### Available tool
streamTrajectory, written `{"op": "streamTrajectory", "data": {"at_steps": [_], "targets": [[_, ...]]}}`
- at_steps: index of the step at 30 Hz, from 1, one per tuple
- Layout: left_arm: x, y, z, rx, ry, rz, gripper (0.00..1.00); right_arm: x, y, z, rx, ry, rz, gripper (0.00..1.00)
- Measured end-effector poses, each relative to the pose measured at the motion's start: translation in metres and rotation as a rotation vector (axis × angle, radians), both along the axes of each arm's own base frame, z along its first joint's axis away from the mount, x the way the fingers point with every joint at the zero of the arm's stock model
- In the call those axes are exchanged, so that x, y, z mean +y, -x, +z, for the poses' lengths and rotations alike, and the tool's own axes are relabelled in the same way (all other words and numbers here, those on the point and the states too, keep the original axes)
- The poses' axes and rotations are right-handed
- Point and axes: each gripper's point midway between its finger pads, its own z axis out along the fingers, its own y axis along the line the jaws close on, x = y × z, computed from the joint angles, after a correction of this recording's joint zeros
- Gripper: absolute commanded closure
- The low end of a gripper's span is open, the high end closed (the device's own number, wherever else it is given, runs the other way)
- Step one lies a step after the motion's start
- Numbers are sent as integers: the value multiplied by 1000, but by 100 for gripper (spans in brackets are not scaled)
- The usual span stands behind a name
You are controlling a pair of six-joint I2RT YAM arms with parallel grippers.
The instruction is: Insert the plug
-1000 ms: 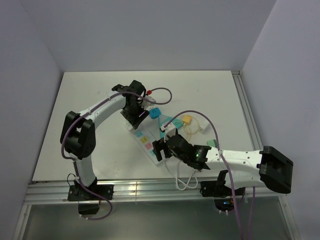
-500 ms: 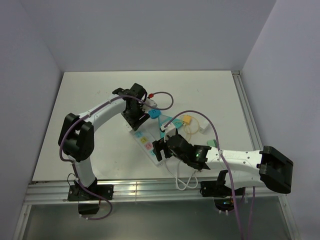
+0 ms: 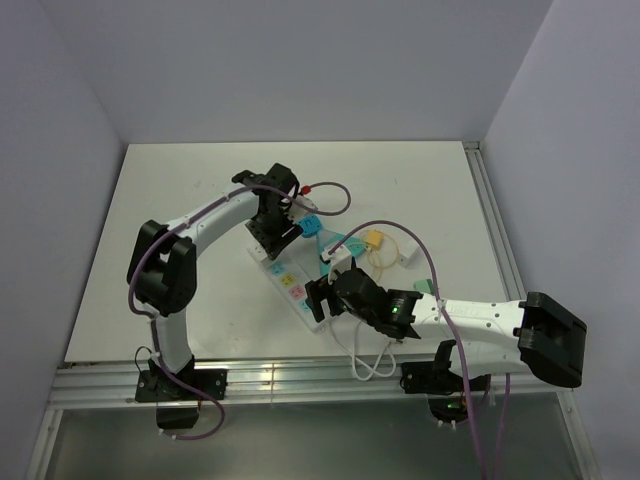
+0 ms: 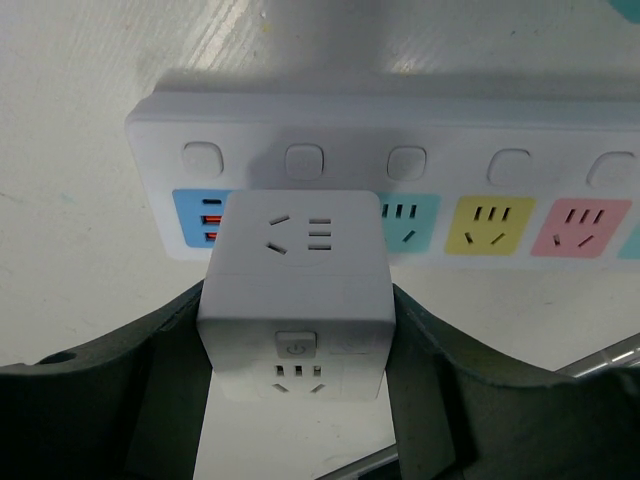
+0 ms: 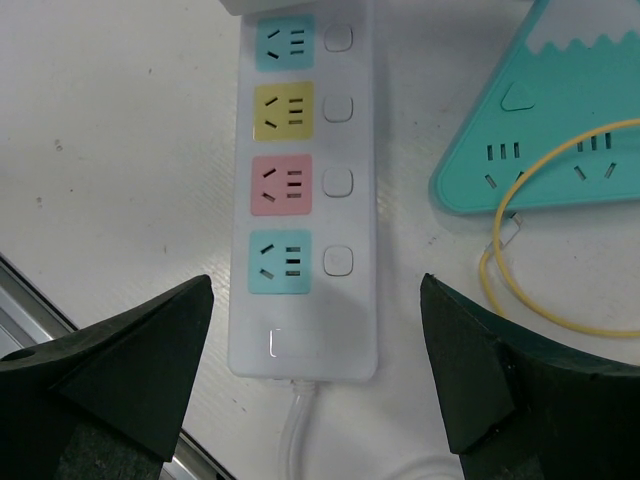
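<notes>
Bracing the near end looks like the first need. The right pincer (image 5: 315,285) stands wide, one finger on each side of the power strip (image 5: 300,180) and apart from its edges. Narrowing onto the strip's sides should keep it from sliding when the far end is pushed.

Further along, past the teal, pink and yellow sockets, the left pincer (image 4: 298,330) grips the white cube plug (image 4: 295,235) by two opposite sides. The cube sits over the socket position beside the blue USB panel (image 4: 190,215). Its prongs are hidden, so I cannot tell whether they have entered. I judge the press should go straight down with the cube square to the strip. Any tilt could jam the prongs or lift the strip's end.

To the right of the strip lie a teal triangular socket block (image 5: 540,130) and a yellow cable (image 5: 560,250), close by but outside the press path.

The tabletop (image 3: 400,180) is plain white and flat. Pale bare walls (image 3: 300,70) enclose it at the back and on both sides.
</notes>
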Motion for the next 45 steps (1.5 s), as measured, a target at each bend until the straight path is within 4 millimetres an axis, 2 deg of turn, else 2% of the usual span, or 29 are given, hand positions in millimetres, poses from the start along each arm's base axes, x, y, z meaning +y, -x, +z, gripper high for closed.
{"op": "streamTrajectory", "data": {"at_steps": [8,14,29,38,45], "targets": [[-7,-5,-7,21,-8,41,100,0,0,0,1,0,2,9],[-2,0,-12,16,-31,94,100,0,0,0,1,-1,2,9],[7,17,-12,-108,89,185,100,1,1,-1,5,-1,8,10],[5,18,-11,-201,205,307,100,7,9,-24,57,54,61,11],[6,21,-10,-263,268,387,100,28,4,-43,99,133,107,13]]}}
